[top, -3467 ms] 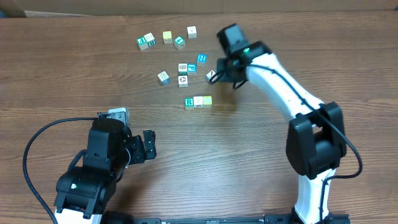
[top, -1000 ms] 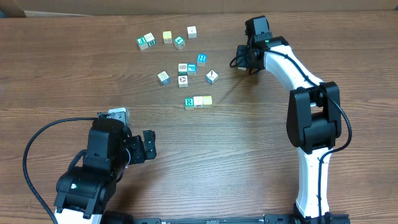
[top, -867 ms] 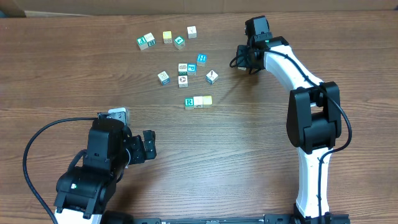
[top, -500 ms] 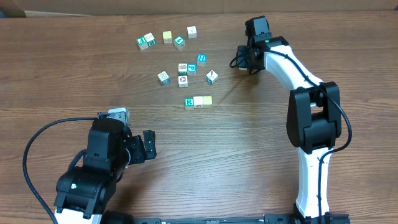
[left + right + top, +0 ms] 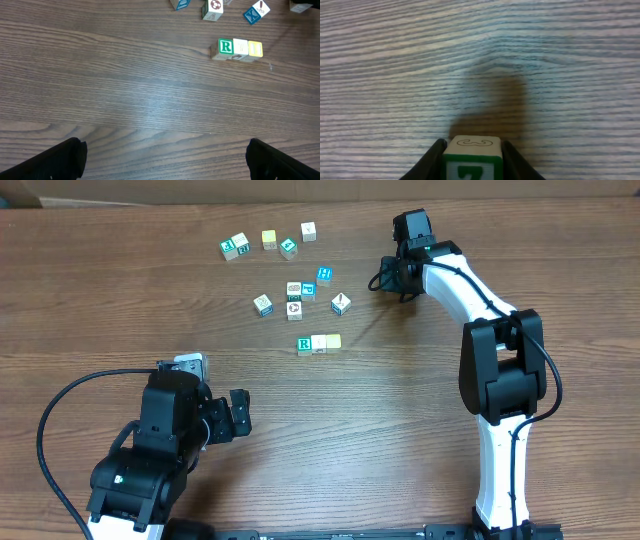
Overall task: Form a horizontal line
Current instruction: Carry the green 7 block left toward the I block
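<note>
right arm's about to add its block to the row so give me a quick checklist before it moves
1. Green-edged wooden block clamped in right gripper: ok.
2. Row of three wooden blocks straight and touching: ok.
3. Wooden table bare beside the row's yellow end block: ok.
4. Left gripper open, away from the row: ok.
5. Loose red-marked block clear of the path: cannot tell.

The brown wooden surface (image 5: pixel 380 440) carries a three-block row (image 5: pixel 318 343) near its middle. Toward the far edge lie scattered loose blocks (image 5: pixel 263 303).
</note>
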You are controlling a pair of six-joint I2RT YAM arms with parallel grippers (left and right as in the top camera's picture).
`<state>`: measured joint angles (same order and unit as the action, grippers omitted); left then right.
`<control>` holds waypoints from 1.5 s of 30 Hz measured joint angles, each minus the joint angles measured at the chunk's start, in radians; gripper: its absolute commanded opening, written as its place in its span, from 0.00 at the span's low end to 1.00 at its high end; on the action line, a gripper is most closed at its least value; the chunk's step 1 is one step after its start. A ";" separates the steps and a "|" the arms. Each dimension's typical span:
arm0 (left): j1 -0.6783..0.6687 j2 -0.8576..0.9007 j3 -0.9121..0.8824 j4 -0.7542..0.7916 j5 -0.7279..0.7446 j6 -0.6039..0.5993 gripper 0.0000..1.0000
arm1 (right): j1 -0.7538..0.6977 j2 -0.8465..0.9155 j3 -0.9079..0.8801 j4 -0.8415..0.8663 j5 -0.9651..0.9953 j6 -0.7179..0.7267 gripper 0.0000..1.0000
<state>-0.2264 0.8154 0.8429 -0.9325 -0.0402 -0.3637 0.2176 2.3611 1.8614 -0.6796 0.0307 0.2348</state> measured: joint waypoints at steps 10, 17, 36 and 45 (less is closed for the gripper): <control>0.000 0.000 0.000 0.000 0.000 0.000 0.99 | 0.000 0.000 0.029 -0.086 0.002 0.001 0.17; 0.000 0.000 0.000 0.000 0.000 0.000 1.00 | 0.001 0.015 0.219 -0.355 0.001 0.000 0.04; 0.000 0.000 0.000 0.000 0.000 0.000 1.00 | 0.198 -0.106 0.422 -0.838 0.094 0.132 0.04; 0.000 0.000 0.000 0.000 0.000 0.000 1.00 | 0.285 -0.159 0.272 -0.721 0.157 0.184 0.04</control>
<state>-0.2264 0.8154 0.8429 -0.9325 -0.0402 -0.3637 0.5022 2.2017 2.1330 -1.4010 0.1879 0.4187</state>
